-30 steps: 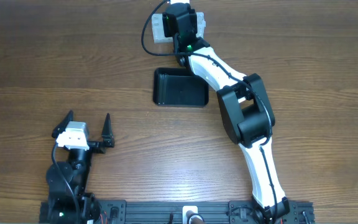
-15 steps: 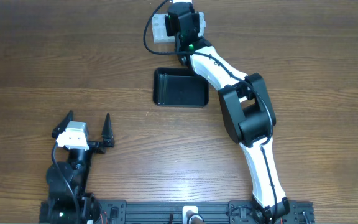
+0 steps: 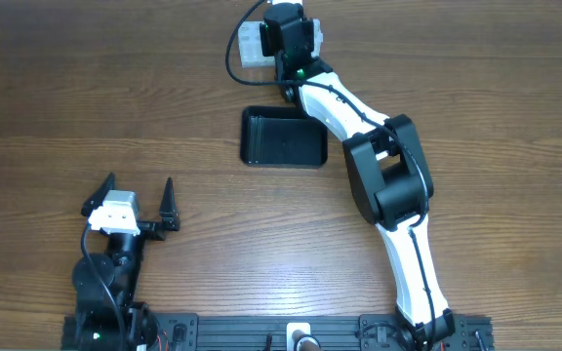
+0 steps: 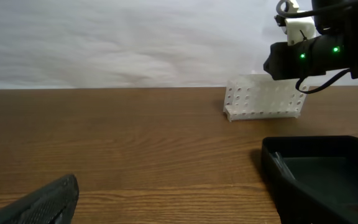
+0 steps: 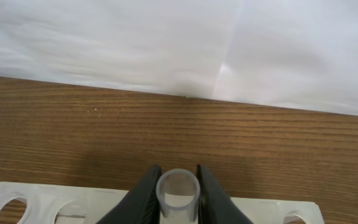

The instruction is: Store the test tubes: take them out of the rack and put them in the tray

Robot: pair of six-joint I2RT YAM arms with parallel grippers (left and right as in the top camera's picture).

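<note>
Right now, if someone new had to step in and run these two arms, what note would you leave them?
Left hand: open, parked near its base, holding nothing.
Right hand: shut on a clear test tube, upright at the white rack.
Black tray: just in front of the rack; I cannot tell if it holds tubes yet.
To do: lift this tube out, lay it in the tray, then check the rack for more.

The right arm stretches past the black rectangular plastic tray, with the right gripper clamped on a clear test tube. The left gripper sits spread wide, well short of that tray.
</note>
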